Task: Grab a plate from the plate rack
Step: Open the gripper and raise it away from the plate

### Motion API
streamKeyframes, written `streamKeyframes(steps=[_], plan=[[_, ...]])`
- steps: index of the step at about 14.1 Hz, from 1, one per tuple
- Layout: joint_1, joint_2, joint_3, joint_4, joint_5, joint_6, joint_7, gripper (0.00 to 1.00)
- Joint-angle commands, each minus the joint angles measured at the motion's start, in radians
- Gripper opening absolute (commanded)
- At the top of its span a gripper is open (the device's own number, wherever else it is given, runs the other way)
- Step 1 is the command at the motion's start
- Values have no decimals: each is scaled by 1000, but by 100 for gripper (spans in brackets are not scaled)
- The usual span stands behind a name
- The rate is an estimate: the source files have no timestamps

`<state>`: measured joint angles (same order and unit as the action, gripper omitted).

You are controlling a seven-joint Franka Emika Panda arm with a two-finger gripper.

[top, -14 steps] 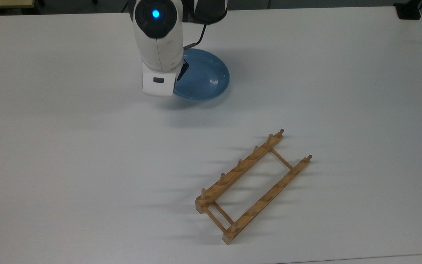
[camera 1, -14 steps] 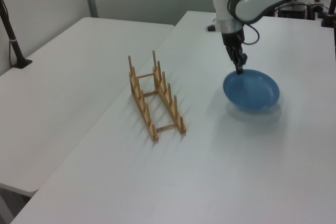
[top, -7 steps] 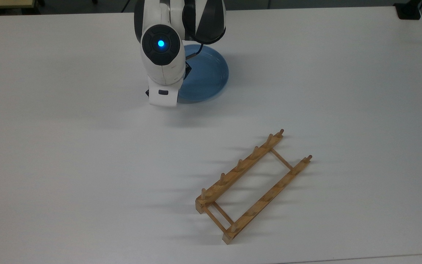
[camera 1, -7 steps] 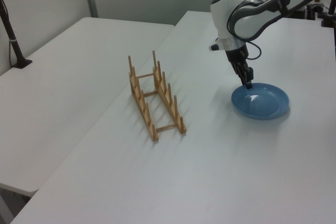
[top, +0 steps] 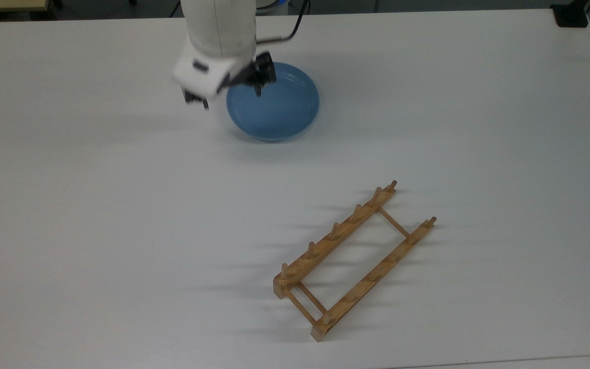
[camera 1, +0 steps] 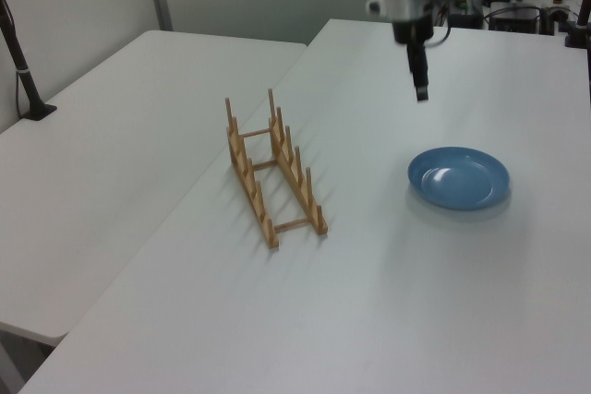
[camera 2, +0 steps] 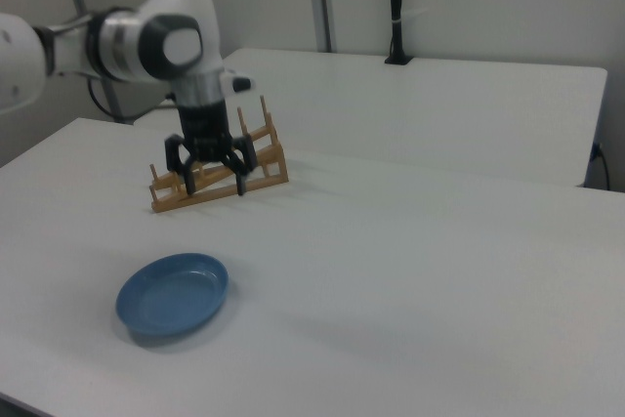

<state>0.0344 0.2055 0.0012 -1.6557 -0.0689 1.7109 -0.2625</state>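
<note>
Plate (top: 274,105) flat on the white bench (top: 95,215), well apart from the plate rack (top: 352,258), nothing between its pegs. Gripper (top: 228,84) up in the air above the plate's rim on the top view's left, holding nothing.

From the top view: jaws spread wide, one dark finger (top: 263,77) over the plate's far-left edge, the other past the rim over bare bench. Rack lying diagonally toward the lower right, two rails joined by thin dowels, pegs upright.

From the left view: clear height between gripper (camera 1: 420,66) and plate (camera 1: 459,177). Fingers lined up one behind the other here, so the spread of the jaws not readable from this side. Plate resting level on the bench (camera 1: 388,320), a pale highlight on its inner surface. Rack (camera 1: 272,173) standing to the left view's left of the plate, long axis running away from the camera. A second white table off to the left view's left, with a dark post at its far edge.

From the right view: jaws plainly released, both fingers splayed outward below the black hand. Gripper (camera 2: 209,173) overlapping the rack (camera 2: 220,168) behind it. Plate (camera 2: 174,295) near the camera, alone on the bench (camera 2: 410,300), below and in front of the gripper.
</note>
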Motion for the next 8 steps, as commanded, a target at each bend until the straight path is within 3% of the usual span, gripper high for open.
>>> streamKeyframes(steps=[1, 3, 8], plan=[[1, -167, -6, -38, 6, -56, 184, 100], [1, -207, -6, -41, 6, -66, 253, 100], [-14, -215, -7, -39, 7, -66, 256, 100]])
